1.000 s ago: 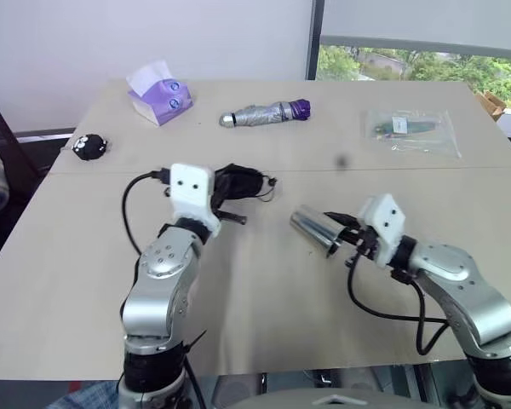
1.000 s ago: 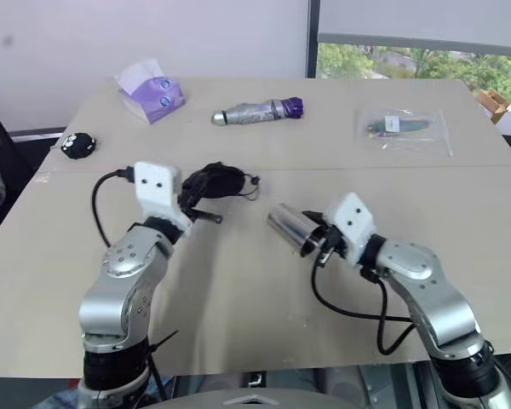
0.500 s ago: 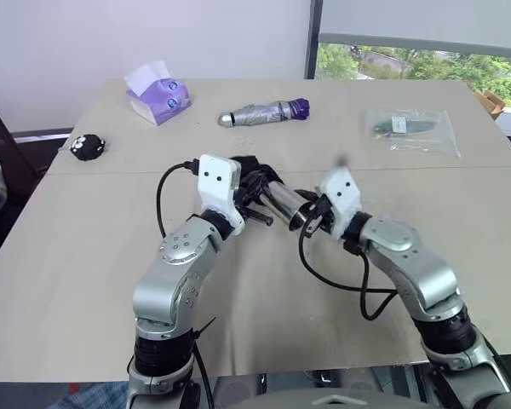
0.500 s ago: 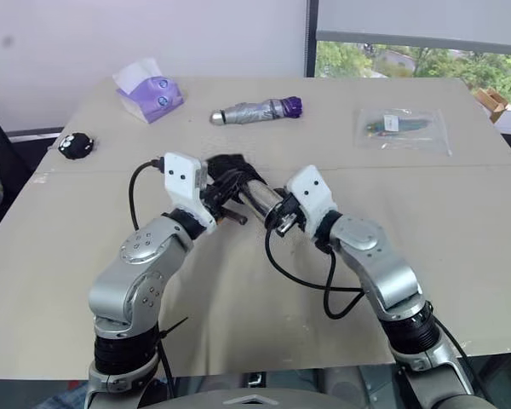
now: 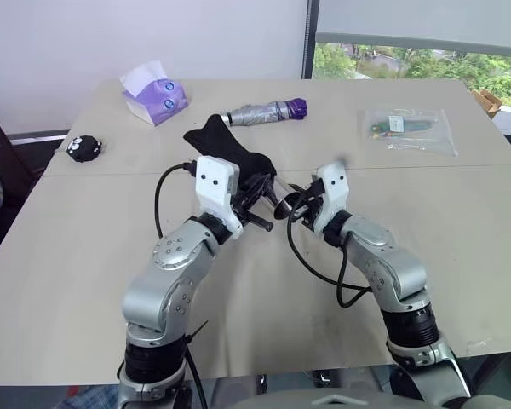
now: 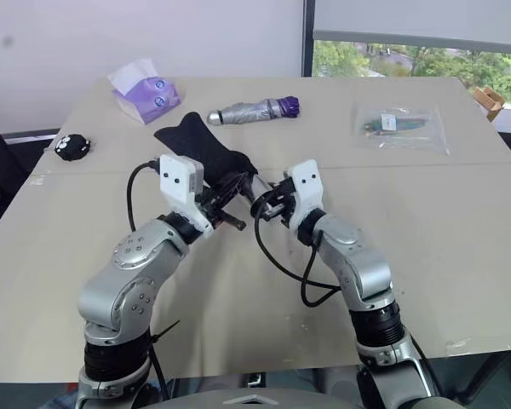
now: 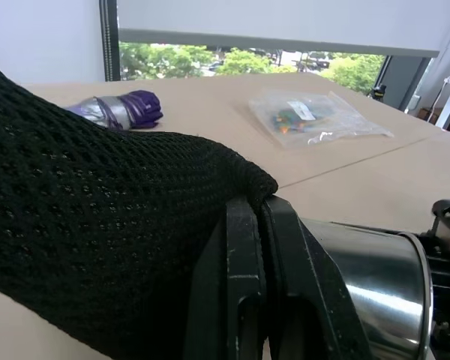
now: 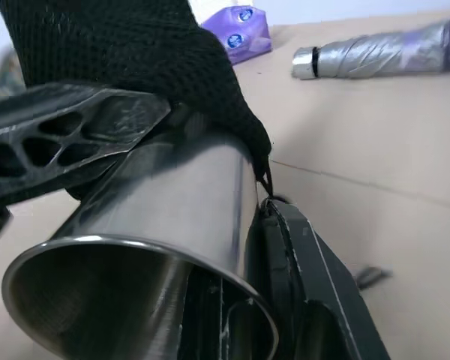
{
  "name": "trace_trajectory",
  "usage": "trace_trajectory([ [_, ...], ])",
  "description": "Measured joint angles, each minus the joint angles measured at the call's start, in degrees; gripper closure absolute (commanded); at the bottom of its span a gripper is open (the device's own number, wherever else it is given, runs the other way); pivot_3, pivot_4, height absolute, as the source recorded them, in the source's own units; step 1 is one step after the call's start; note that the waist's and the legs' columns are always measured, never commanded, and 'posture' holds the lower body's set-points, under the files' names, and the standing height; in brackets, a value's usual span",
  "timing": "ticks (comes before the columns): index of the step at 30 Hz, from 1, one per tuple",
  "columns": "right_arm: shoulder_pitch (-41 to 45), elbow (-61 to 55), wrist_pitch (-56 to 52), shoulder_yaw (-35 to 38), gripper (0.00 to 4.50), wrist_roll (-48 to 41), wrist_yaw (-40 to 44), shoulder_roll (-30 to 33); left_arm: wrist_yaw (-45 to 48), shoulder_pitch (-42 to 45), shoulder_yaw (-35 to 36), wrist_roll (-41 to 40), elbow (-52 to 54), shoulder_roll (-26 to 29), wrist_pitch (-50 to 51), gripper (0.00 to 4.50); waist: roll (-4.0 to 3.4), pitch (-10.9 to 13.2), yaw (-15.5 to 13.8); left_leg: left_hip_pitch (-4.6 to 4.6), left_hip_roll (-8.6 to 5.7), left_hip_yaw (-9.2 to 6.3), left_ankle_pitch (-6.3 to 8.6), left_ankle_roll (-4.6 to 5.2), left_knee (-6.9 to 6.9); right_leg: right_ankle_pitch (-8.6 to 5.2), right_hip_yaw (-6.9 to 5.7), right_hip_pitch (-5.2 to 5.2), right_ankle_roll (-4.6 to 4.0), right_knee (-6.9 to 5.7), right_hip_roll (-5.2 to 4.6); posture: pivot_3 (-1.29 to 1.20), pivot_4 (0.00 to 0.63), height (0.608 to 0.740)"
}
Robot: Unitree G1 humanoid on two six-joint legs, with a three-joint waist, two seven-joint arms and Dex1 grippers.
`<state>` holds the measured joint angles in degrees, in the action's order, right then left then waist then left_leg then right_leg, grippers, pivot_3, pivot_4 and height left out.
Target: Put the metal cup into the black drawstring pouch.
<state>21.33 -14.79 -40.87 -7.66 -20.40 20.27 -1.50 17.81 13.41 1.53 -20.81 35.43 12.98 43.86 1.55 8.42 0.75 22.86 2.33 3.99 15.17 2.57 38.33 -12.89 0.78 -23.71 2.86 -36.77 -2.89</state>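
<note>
My left gripper (image 5: 260, 194) is shut on the edge of the black drawstring pouch (image 5: 226, 149), which hangs above the table and stands up behind the gripper. Its mesh fabric (image 7: 97, 240) drapes over the left fingers (image 7: 244, 300). My right gripper (image 5: 291, 204) is shut on the metal cup (image 8: 157, 247), held level with its open rim towards the right wrist. The cup's far end lies under the pouch fabric (image 8: 135, 52) at the pouch mouth, right beside the left fingers (image 8: 60, 142). The two grippers meet over the middle of the table.
At the back of the table (image 5: 460, 239) lie a purple tissue pack (image 5: 157, 95), a folded silver umbrella with a purple end (image 5: 260, 112) and a clear plastic bag (image 5: 409, 129). A small round black toy (image 5: 85, 147) sits at the far left.
My right gripper has carried the cup left and forward, up to the pouch mouth. The left gripper shifted slightly right, and the pouch now stands spread up behind it.
</note>
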Motion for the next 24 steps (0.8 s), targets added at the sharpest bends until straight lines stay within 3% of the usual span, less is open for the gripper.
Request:
trace_trajectory([
  [6, -0.39, 0.26, -2.77, 4.34, 4.43, -6.18, 0.22, -1.85, 0.71, 0.74, 0.35, -1.25, -0.39, 1.32, -1.05, 4.50, -0.01, 0.01, 0.01, -0.01, -0.01, -0.05, 0.00, 0.00, 0.00, 0.00, -0.05, 0.00, -0.01, -0.02, 0.03, 0.00, 0.150, 0.740],
  [13, -1.38, -1.83, -3.09, 5.91, 4.43, -10.37, 1.51, 0.17, 3.09, 5.24, 5.61, -5.39, -9.58, 3.17, -0.81, 4.50, -0.04, 0.02, 0.07, -0.01, -0.06, -0.05, 0.00, 0.00, -0.02, 0.00, -0.07, -0.01, 0.00, -0.01, 0.08, 0.00, 0.150, 0.740],
  [24, -1.83, -5.07, -2.59, 4.76, 4.43, -10.07, 0.81, 3.25, 11.91, 7.16, 7.91, -14.38, -16.32, 6.46, 2.11, 4.50, -0.04, 0.03, 0.07, 0.01, -0.05, -0.06, 0.00, 0.00, -0.03, -0.01, -0.08, -0.01, 0.00, 0.01, 0.07, 0.00, 0.150, 0.740],
])
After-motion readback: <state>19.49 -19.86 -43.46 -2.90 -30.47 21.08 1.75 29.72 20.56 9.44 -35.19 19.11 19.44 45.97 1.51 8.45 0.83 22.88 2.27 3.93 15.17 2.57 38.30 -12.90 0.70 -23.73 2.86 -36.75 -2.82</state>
